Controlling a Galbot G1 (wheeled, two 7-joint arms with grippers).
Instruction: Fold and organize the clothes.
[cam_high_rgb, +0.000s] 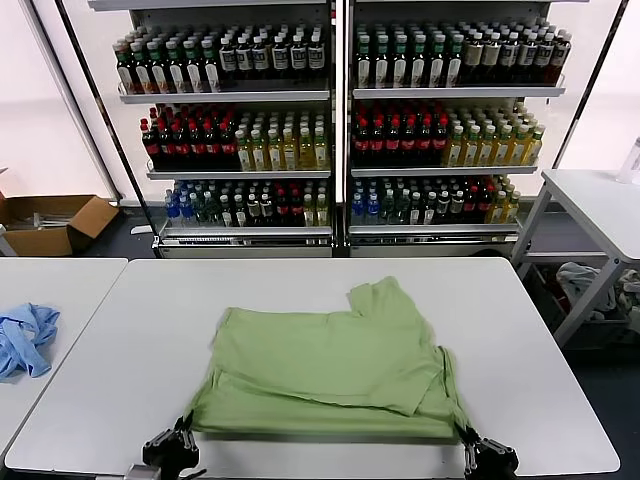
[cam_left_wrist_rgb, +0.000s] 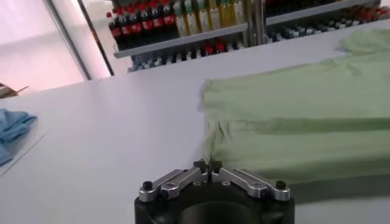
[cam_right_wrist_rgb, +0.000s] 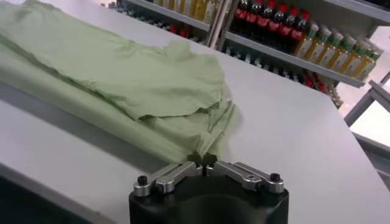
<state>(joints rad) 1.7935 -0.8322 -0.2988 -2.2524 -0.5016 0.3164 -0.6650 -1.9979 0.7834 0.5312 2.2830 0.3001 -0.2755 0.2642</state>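
My left gripper (cam_left_wrist_rgb: 208, 163) pinches the green polo shirt's (cam_high_rgb: 330, 365) near-left corner. My right gripper (cam_right_wrist_rgb: 202, 159) is clamped on its near-right corner.

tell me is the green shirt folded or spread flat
Partly folded: the green shirt lies in stacked layers on the table, one sleeve sticking out.

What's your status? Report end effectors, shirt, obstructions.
Left end effector and right end effector shut on the green shirt, near corners. Shirt partly folded on the table. Nothing in the way.
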